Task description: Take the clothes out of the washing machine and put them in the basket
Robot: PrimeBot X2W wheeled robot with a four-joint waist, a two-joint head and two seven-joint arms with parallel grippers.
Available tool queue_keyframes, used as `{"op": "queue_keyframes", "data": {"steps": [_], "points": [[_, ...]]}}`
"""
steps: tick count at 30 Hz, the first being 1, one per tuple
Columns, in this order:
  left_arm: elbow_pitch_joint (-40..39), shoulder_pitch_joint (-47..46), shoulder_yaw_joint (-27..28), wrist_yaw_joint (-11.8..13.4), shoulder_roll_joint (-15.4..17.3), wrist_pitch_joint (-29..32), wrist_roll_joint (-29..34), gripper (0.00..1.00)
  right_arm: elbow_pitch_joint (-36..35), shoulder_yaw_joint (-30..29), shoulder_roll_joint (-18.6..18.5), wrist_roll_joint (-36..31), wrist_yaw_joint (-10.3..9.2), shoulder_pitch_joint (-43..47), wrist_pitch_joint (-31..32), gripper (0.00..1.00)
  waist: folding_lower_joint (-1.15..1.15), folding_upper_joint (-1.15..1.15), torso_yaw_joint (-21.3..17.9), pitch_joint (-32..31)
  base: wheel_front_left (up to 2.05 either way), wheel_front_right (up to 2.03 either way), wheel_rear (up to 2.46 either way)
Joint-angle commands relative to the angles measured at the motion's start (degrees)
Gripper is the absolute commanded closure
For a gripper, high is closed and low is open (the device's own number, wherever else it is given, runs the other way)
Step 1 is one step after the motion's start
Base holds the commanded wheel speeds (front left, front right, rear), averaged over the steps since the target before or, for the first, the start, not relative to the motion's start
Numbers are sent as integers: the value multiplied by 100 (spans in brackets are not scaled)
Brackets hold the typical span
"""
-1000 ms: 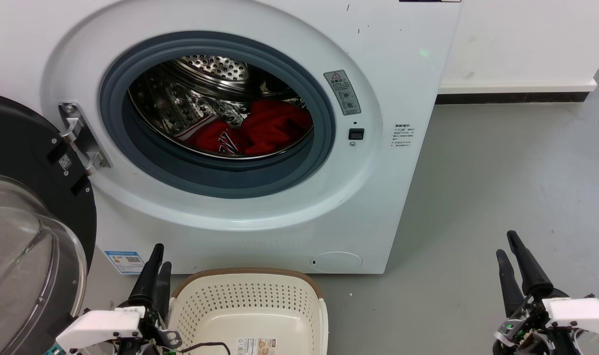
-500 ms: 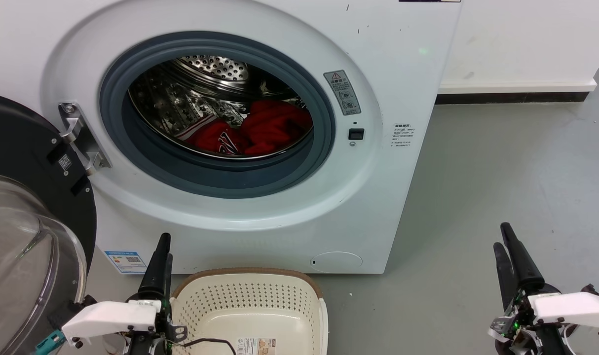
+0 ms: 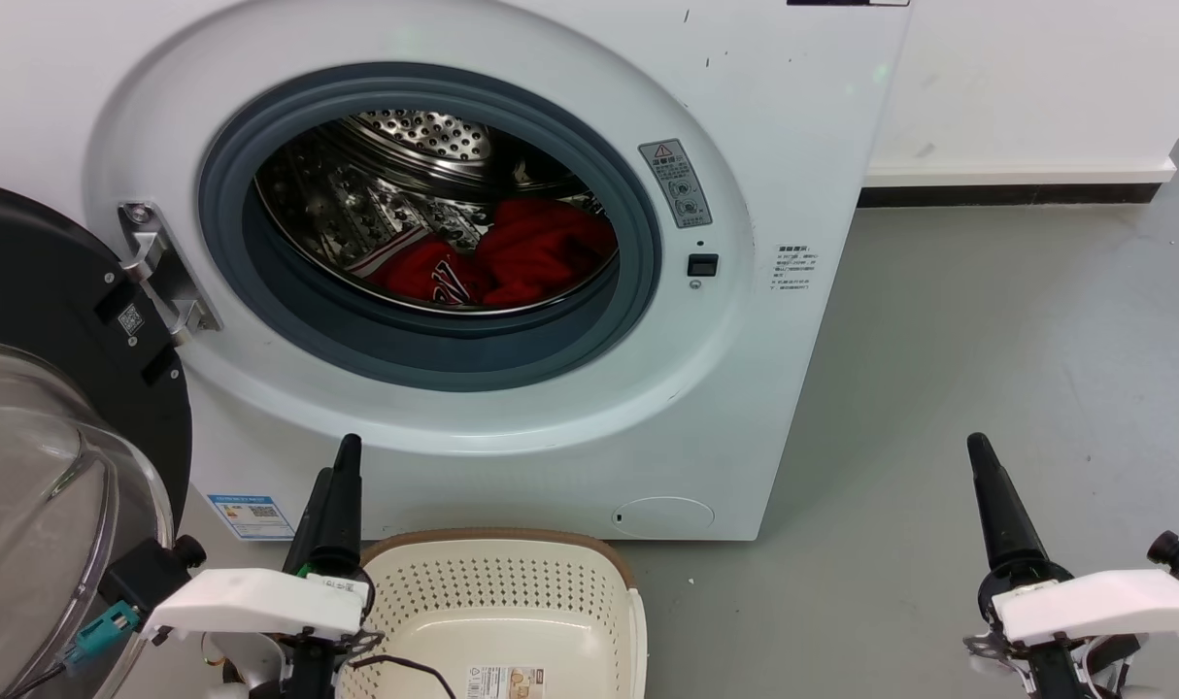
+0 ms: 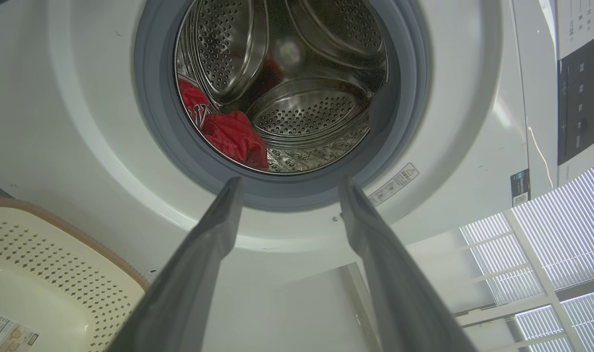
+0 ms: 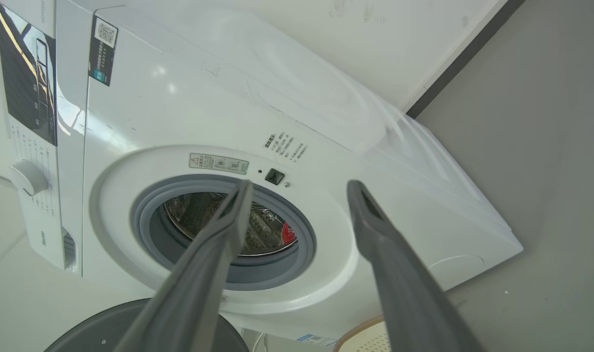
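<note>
Left gripper (image 3: pixel 335 464) is hanging low at the lower left of the head view, fingers pointing up at the front of the washing machine (image 3: pixel 774 146). Left wrist view is showing its two fingers spread apart with an empty gap between them, so it is holding nothing. It is sitting just beside the left rim of the basket (image 3: pixel 497 535); contact cannot be told. Right gripper (image 3: pixel 980 449) is hanging well off to the right over the grey floor (image 3: pixel 988 340), apart from both machine and basket. Right wrist view is showing those fingers spread too, gripping nothing and aiming toward the round opening.

Basket is standing on the floor right in front of the machine, below the opening, with its near edge cut off by the frame. Cream, perforated, brown rim. A paper label (image 3: pixel 504 682) is lying on its bottom.

Clothes (image 3: pixel 536 254) are lying inside the steel drum (image 3: pixel 356 194), bunched at the bottom and toward the right side as the head view is showing it. Bright red; one piece is showing white stripes at its left edge. Grey rubber seal (image 3: pixel 434 361) is ringing the opening. Door (image 3: pixel 36 291), black frame with a glass bowl, is standing swung wide open at the left, hanging from a metal hinge (image 3: pixel 162 267). White wall (image 3: pixel 1036 78) with a dark skirting strip is running behind the machine on the right.
</note>
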Motion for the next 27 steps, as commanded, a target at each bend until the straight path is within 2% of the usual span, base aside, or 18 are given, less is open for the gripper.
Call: {"op": "queue_keyframes", "data": {"steps": [1, 15, 27], "points": [[-115, -151, -77, 8, 15, -81, 385, 0, -153, 37, -17, -392, 0, -23, -79, 0, 0, 0, 4, -4, 0, 0, 0], [-121, -145, -341, 164, 92, -360, 1848, 0, -250, 80, -16, -1865, 0, 114, -284, 0, 0, 0, 14, -27, 0, 0, 0], [-87, -185, -519, 313, 172, -554, 2686, 0, -347, 130, -16, -2721, 0, 192, -310, 0, 0, 0, 29, -42, 0, 0, 0]]}}
